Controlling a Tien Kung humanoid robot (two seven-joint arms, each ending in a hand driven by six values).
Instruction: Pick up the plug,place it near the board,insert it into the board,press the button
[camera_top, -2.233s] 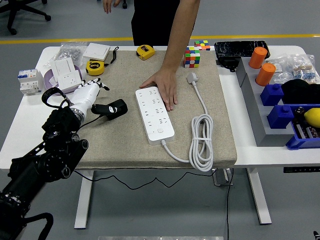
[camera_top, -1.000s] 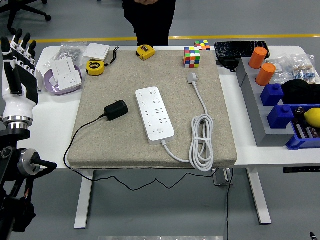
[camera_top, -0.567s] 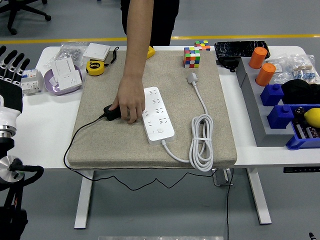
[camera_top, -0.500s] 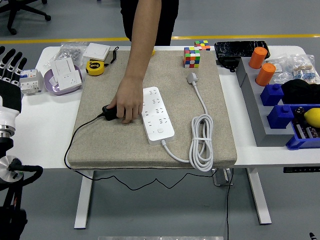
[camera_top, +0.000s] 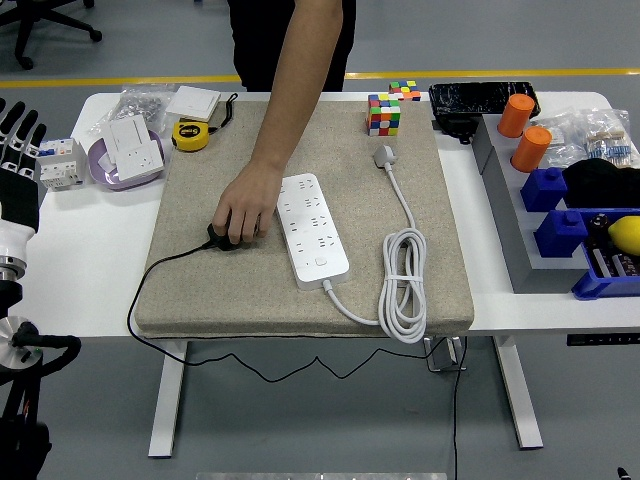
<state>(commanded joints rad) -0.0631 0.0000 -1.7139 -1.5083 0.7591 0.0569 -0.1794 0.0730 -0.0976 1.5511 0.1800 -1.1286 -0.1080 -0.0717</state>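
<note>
A white power strip (camera_top: 312, 229) lies on the beige mat (camera_top: 200, 290), its white cable (camera_top: 403, 290) coiled to the right. The black plug (camera_top: 219, 238) sits left of the strip, mostly covered by a person's hand (camera_top: 243, 208) reaching from the far side. Its black cord (camera_top: 160, 275) trails off the mat's front left. My left hand (camera_top: 14, 165) is raised at the far left edge, off the mat, fingers spread and holding nothing. My right arm is out of view.
Tape measures (camera_top: 189, 135), a socket module (camera_top: 133, 146) and a breaker (camera_top: 58, 163) sit back left. A colour cube (camera_top: 383, 113) stands at the mat's back. Grey and blue bins (camera_top: 560, 235) with orange cylinders (camera_top: 517, 115) fill the right side.
My left arm pulled back from the plug to the left edge. The person's hand left the strip, then returned and now covers the plug.
</note>
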